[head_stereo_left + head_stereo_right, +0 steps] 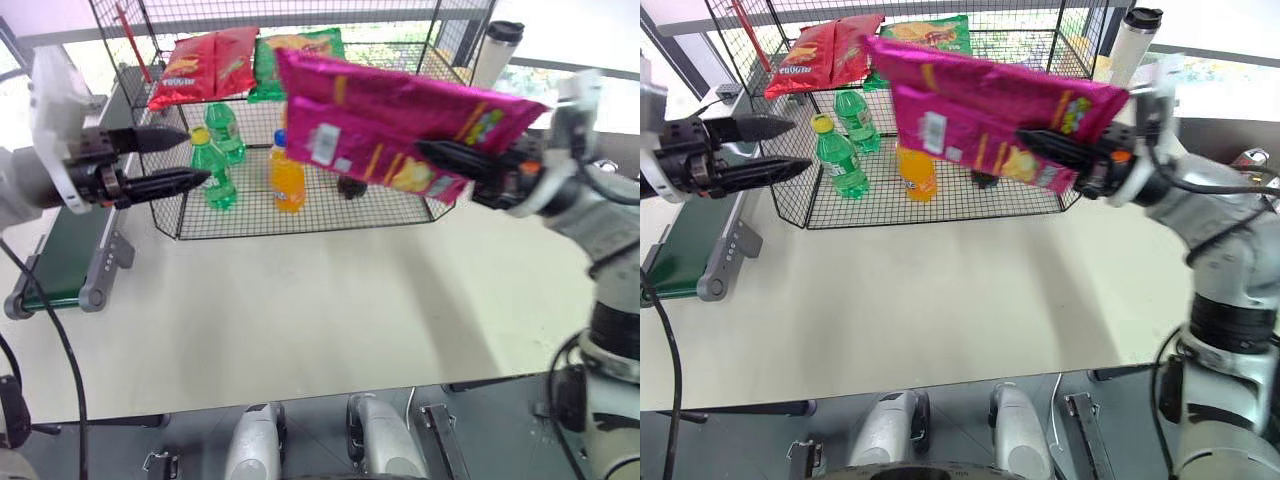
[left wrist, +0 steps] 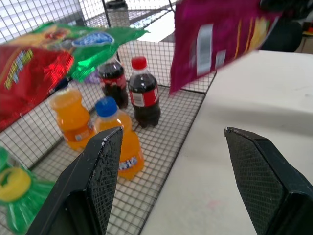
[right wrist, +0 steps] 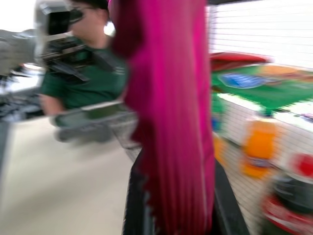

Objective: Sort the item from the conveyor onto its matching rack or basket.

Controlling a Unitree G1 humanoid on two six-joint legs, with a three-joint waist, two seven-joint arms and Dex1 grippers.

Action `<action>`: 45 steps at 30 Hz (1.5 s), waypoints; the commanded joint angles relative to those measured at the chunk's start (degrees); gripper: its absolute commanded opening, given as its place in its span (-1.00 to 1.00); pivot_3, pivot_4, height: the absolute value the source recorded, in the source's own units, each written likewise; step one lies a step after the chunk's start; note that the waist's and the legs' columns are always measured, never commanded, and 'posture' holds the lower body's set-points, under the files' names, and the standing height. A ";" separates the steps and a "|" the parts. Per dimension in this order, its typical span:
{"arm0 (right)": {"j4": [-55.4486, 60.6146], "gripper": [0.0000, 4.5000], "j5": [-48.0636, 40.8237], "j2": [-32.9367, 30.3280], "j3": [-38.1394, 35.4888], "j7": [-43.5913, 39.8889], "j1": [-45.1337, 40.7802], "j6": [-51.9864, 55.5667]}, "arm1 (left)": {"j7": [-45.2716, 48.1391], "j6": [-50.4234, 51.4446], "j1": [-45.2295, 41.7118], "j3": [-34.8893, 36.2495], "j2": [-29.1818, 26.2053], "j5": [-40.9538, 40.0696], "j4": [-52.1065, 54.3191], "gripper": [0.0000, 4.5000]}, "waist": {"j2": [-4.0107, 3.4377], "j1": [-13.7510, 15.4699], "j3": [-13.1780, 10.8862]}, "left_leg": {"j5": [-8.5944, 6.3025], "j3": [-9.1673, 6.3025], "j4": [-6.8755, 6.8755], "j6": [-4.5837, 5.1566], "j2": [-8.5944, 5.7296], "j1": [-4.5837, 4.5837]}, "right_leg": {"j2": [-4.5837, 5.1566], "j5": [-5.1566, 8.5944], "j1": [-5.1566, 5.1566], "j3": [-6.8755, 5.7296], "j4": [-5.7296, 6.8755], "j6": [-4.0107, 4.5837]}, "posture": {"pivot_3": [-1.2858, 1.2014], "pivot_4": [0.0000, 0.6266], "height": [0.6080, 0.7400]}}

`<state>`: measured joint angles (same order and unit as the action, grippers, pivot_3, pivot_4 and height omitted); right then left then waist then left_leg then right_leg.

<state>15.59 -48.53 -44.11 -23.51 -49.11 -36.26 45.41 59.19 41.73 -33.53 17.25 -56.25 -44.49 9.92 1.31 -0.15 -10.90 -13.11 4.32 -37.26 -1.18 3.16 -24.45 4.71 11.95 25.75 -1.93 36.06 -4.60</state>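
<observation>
Fingers of the right end effector point(image 1: 440, 152) are clamping one end of the magenta-pink chip bag point(image 1: 400, 120), and the bag is hanging in the air, stretching leftward from the grip and tilting above the white worktop point(image 1: 330, 300), right in front of the black wire rack point(image 1: 200, 225). In the right wrist view the bag is running edge-on between the two fingers.

Over on the left, the left end effector point(image 1: 185, 160) is standing wide, nothing between its fingertips, pointing toward the rack's near left corner and sitting well apart from the bag.

Inside the rack, on the lower level, two green bottles point(image 1: 212, 170) are standing beside an orange soda bottle point(image 1: 287, 175), and two dark cola bottles point(image 2: 143, 95) are showing farther along the grid in the left wrist view. On the upper level, red chip bags point(image 1: 205, 65) are lying next to a green chip bag point(image 1: 300, 50).

The dark green conveyor point(image 1: 65, 260) is running along the left edge of the worktop, below the left end effector. A lidded tumbler point(image 1: 497, 50) is standing past the rack's right side.
</observation>
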 commanded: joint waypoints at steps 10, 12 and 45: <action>-12.72 -1.00 34.21 -4.55 13.25 14.32 -11.75 -31.77 | -11.88 -2.65 -1.22 -6.22 9.83 5.55 8.05 0.53 | 0.02 -0.88 0.00 | 0.00 0.02 0.05 0.01 -0.01 0.18 | -0.04 0.01 -0.11 0.09 -0.01 -0.04 | 0.03 -0.52 1.00; -18.44 -1.00 40.26 -2.10 17.19 16.96 -14.20 -39.42 | -12.39 -3.31 -0.13 -6.07 9.61 6.75 8.72 0.53 | 0.02 -0.98 0.00 | 0.00 0.02 0.04 0.01 -0.01 0.17 | -0.04 0.02 -0.10 0.09 -0.01 -0.05 | 0.03 -0.52 1.00; -57.69 -1.00 71.40 19.28 36.70 27.93 -43.47 -32.95 | -21.57 -5.18 9.49 -6.50 13.11 11.77 15.67 0.53 | 0.00 -0.82 -0.02 | 0.01 0.04 0.07 0.00 -0.02 0.04 | -0.02 0.01 0.01 0.11 0.00 -0.05 | 0.03 -0.52 1.00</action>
<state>-43.79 23.82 -24.66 14.97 -20.83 -78.17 12.31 37.99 38.08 -24.21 10.32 -43.23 -33.62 24.84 1.31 -0.98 -10.93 -13.10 4.36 -37.18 -1.18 3.14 -24.41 4.70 11.96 25.76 -1.82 36.06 -4.64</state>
